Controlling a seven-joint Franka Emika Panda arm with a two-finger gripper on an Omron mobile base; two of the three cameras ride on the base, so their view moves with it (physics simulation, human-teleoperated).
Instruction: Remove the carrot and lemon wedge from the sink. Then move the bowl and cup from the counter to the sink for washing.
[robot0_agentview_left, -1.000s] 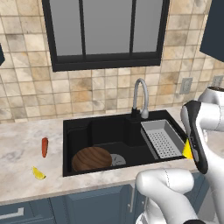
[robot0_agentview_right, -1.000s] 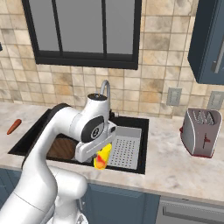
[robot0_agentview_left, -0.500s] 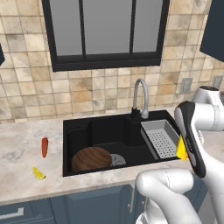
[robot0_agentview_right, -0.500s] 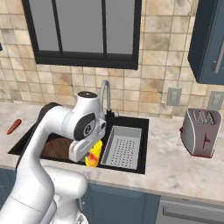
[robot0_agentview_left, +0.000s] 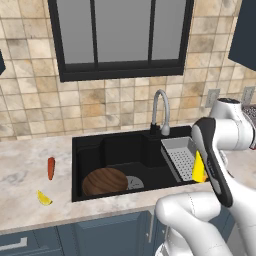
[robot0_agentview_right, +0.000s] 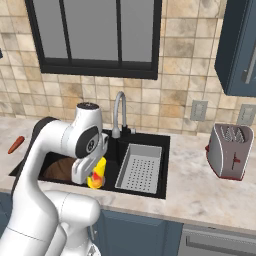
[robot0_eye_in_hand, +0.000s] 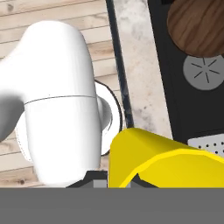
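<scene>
One yellow cup (robot0_agentview_right: 97, 173) clamped in the closed gripper (robot0_agentview_right: 94, 181), above the sink (robot0_agentview_right: 150, 186) edge.

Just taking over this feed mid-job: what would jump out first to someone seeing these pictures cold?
The gripper is shut on the yellow cup, carried above the front edge of the black sink, beside the grey tray. The brown bowl already lies in the basin by the drain. The carrot and lemon wedge sit apart on the counter left of the sink.
</scene>
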